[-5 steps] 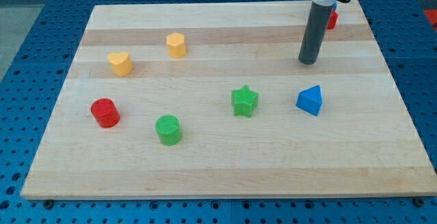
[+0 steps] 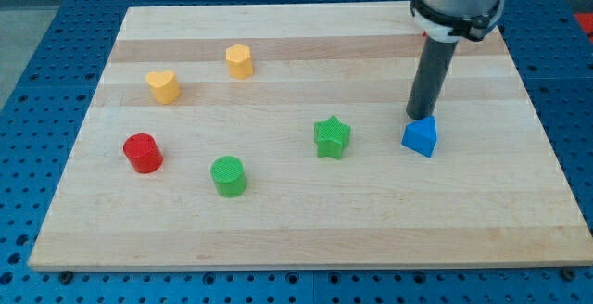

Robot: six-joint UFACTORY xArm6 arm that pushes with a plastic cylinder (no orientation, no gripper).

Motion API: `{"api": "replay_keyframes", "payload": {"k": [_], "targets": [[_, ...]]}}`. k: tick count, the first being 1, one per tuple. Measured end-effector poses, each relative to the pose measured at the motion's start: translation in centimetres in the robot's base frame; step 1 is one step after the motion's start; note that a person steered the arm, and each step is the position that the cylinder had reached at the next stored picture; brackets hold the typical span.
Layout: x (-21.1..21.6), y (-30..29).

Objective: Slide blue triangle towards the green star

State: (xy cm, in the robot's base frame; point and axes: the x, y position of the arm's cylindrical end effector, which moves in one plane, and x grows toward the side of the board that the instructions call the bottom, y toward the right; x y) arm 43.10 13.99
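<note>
The blue triangle (image 2: 421,137) is sitting toward the board's (image 2: 278,239) right edge with my tip (image 2: 418,116), a bare rod holding nothing, standing just at its upper side, while the green star (image 2: 332,137) is lying apart to its left, near the board's middle.

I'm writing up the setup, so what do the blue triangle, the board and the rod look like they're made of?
Blue triangle: probably 3D-printed plastic, matte, with faint ridged faces. Board: wood, pale planks with visible grain bands and a smooth finish. Rod: dark grey, smooth with a slight sheen, metal or hard plastic, unclear which; my tip sits just above the triangle in the view.
</note>
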Motion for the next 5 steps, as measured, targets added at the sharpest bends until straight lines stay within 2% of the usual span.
{"api": "replay_keyframes", "payload": {"k": [1, 2, 5], "targets": [[0.0, -0.1], [-2.5, -6.9], [-2.7, -10.9]]}}
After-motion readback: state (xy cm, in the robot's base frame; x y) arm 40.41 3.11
